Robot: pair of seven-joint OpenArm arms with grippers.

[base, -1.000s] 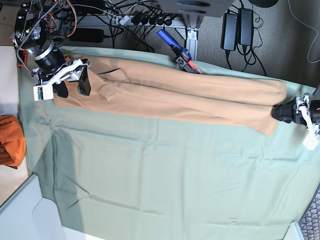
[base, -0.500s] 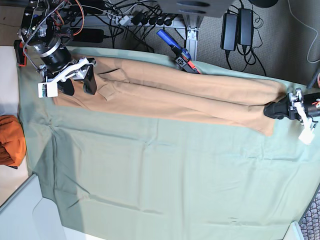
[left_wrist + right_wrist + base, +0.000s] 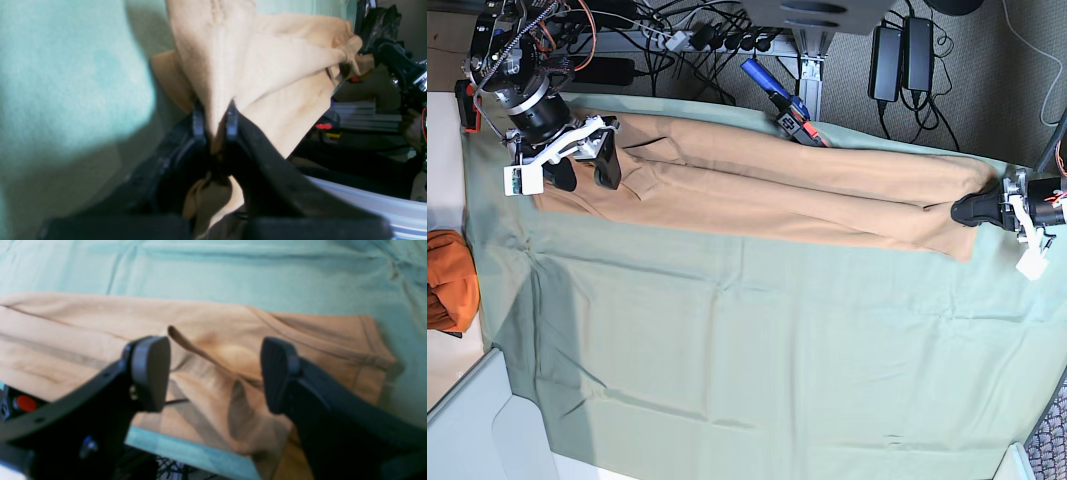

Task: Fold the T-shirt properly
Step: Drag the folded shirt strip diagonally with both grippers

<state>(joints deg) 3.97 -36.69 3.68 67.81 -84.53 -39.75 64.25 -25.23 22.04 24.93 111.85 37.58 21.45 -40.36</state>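
- Right pincer [image 3: 577, 165], left side of the base view: jaws spread wide, nothing in them, hanging over the sleeve end of the T-shirt [image 3: 777, 190]. It has barely moved over the last second, with no grab yet.
- Middle: T-shirt lies as a long narrow band along the far edge of the bench [image 3: 757, 370], on the green cloth. Sides look already folded in lengthwise, a long crease runs down it, and there are a few loose ridges near the sleeve.
- Left pincer [image 3: 967, 211], right side: clamped tight on the hem corner, cloth bunched between the jaws. It has pulled in toward the shirt, so that end has gone slacker than a second ago.
- My read: the hem is about to be pulled outward to stretch the shirt lengthwise, while the right side is still lining up its grip.
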